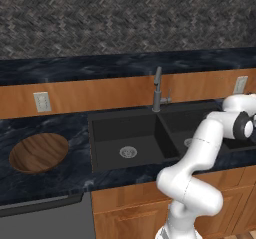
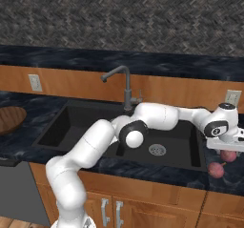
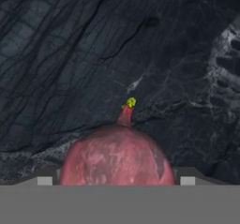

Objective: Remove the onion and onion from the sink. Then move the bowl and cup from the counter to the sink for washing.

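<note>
Pinkish-red onions lie on the dark marbled counter (image 2: 28, 127) to the right of the black double-basin sink (image 2: 71, 122), near the counter's front edge. One onion (image 2: 215, 169) rests nearest that edge; the second onion (image 2: 229, 155) sits just beside it, behind and to the right, under the hand. In the hand view an onion (image 3: 117, 155) lies between the finger tips, its stem, tipped yellow-green, pointing away from the camera along the counter. Gripper (image 2: 228, 151): jaws spread wide, straddling this onion; whether the pads touch it cannot be told. Both basins show a round metal drain (image 1: 128, 152), and the grey gooseneck faucet (image 2: 125, 86) stands behind the divider. Wood-grain bowl (image 1: 38, 152) sits upright on the counter left of the sink.
</note>
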Robot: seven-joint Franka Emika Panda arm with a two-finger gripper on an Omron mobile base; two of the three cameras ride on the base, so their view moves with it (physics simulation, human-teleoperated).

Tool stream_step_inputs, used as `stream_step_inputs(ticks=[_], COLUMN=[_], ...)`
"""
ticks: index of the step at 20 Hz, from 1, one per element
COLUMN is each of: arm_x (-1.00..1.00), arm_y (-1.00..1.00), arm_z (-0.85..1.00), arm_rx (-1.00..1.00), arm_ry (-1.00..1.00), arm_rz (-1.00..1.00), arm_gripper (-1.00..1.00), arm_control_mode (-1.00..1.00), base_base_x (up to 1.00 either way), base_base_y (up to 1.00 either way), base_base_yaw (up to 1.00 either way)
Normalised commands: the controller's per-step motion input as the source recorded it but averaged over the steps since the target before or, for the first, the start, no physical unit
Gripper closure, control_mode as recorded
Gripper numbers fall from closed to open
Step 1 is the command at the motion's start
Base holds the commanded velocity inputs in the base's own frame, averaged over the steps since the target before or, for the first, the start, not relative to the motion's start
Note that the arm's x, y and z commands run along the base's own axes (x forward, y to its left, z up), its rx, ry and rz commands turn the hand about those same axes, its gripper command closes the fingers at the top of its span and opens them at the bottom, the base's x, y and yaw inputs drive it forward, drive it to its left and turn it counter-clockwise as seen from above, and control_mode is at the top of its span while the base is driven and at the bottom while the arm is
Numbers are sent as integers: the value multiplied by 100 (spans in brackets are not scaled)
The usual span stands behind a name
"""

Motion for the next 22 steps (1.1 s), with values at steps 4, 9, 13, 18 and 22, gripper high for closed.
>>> stream_step_inputs(ticks=[4,9,13,18,22], arm_x=[0,4,-5,-17,-14], arm_y=[-2,-4,-1,5,11], arm_z=[-12,-7,-12,-16,-15], arm_rx=[15,12,11,6,1], arm_ry=[4,1,1,7,7], arm_rz=[5,6,5,2,0], arm_gripper=[100,100,100,-100,-100], arm_control_mode=[-100,-100,-100,-100,-100], base_base_x=[0,0,0,0,0], base_base_y=[0,0,0,0,0], base_base_yaw=[0,0,0,0,0])
